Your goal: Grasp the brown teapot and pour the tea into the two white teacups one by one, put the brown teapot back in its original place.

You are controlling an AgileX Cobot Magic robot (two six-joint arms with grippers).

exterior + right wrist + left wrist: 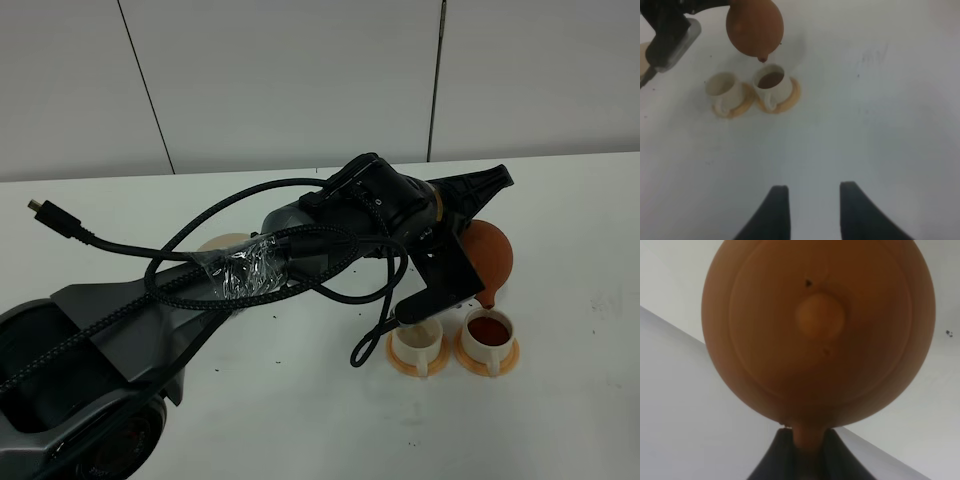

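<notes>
My left gripper (478, 200) reaches across to the right and is shut on the handle of the brown teapot (489, 254). The pot is tipped with its spout down over the right white teacup (487, 330), which holds dark reddish tea. The left white teacup (417, 340) beside it looks pale inside. Each cup stands on an orange saucer (503, 361). In the left wrist view the teapot (815, 325) fills the frame, lid facing the camera, its handle between the left gripper's (807, 455) fingers. The cream coaster (222, 243) shows partly behind the arm. My right gripper (812, 210) stands open, well short of the cups (772, 82).
The left arm's black body and cable loops (300, 255) stretch over the middle of the white table (300, 400). A loose cable plug (42, 210) sticks out at the far left. A grey wall rises behind the table's far edge.
</notes>
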